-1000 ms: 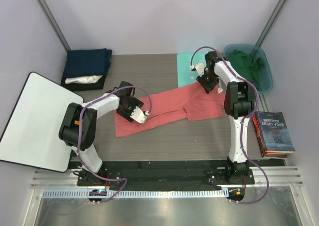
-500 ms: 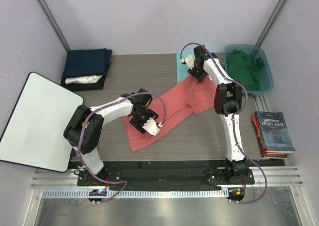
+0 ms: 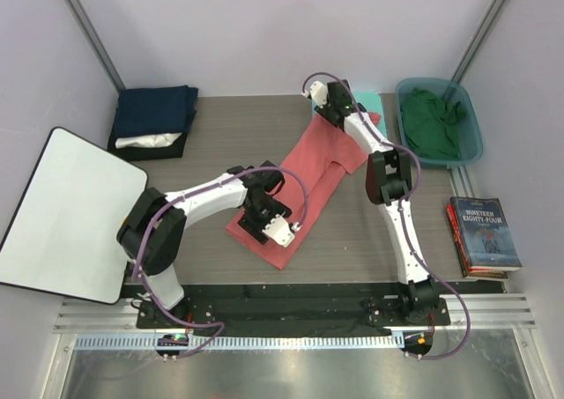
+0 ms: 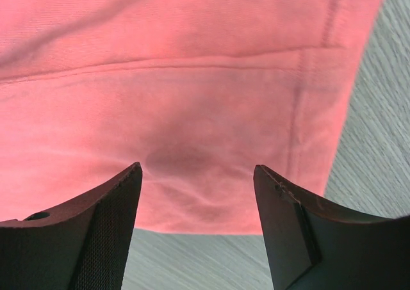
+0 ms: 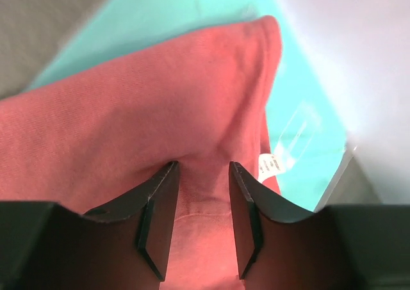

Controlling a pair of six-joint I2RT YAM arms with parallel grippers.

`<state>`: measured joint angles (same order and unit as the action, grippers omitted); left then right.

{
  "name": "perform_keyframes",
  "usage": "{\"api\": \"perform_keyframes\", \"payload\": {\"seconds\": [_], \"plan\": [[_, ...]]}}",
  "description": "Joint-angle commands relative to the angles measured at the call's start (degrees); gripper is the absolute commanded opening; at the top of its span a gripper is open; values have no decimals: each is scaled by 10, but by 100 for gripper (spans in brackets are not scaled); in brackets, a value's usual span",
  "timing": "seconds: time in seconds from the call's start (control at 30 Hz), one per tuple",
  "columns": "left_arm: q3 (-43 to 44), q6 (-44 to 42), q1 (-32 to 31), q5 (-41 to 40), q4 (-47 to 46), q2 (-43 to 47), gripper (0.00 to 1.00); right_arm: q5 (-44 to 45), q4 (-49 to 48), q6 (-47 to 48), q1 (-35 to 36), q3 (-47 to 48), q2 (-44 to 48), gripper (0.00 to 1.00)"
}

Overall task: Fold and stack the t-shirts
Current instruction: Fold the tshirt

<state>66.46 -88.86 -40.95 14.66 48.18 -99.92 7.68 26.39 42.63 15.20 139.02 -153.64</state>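
The coral-red t-shirt (image 3: 308,174) lies stretched in a diagonal band from the far middle to the near middle of the table. My right gripper (image 3: 332,112) is part open at its far end, with the cloth (image 5: 128,104) unclamped between the jaws (image 5: 202,165) over the mint-green board (image 5: 192,15). My left gripper (image 3: 263,223) hovers open (image 4: 197,169) over the shirt's near hem (image 4: 192,79), which lies flat on the table. A navy t-shirt (image 3: 157,111) lies folded on a white one (image 3: 145,141) at the far left. A dark green t-shirt (image 3: 432,117) sits in the bin.
The mint-green board (image 3: 370,101) lies at the back, beside a teal bin (image 3: 473,135). A large white board (image 3: 62,210) overhangs the left edge. Books (image 3: 483,236) are stacked at the right. Grey walls close in on three sides.
The right gripper pulled the shirt's far end up and to the left over the board. The left gripper swung right and nearer, as the shirt turned from a slightly slanted band to a steeper one.
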Motion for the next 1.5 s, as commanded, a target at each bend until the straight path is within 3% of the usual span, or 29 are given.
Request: {"api": "perform_keyframes", "payload": {"seconds": [0.0,0.23,0.5,0.6,0.7,0.77,0.8,0.87,0.9,0.93,0.97,1.0,1.03,1.3,1.47], "plan": [[27,20,-4,13,27,1,72,-15,-84,17,31,17,-63,45],[27,40,-9,21,45,21,72,42,-242,-8,50,13,-61,48],[36,79,-9,69,60,85,77,135,-369,-71,48,-173,125,67],[23,87,-10,67,46,119,77,150,-369,-82,48,-213,192,69],[-7,154,-5,17,-72,146,75,157,-334,-98,48,-246,239,70],[-32,218,17,-33,-126,170,72,115,-280,-122,48,-256,280,70],[-42,245,29,-54,-159,179,72,94,-208,-131,49,-259,292,68],[-71,308,69,-115,-236,198,68,21,-143,-146,53,-274,321,55],[-83,329,82,-141,-287,201,61,6,-92,-147,57,-282,327,40],[-103,351,109,-174,-310,204,49,-10,-70,-147,62,-291,338,12],[-106,389,127,-203,-322,207,22,-30,-55,-148,71,-316,344,3],[-107,412,146,-205,-324,206,8,-40,-34,-148,76,-330,348,1],[-104,430,180,-207,-322,207,0,-48,-28,-147,81,-346,353,1],[-113,561,284,-215,-326,225,0,-180,44,-127,176,-423,363,1],[-117,577,308,-216,-334,231,0,-219,97,-101,253,-407,346,1]]}}
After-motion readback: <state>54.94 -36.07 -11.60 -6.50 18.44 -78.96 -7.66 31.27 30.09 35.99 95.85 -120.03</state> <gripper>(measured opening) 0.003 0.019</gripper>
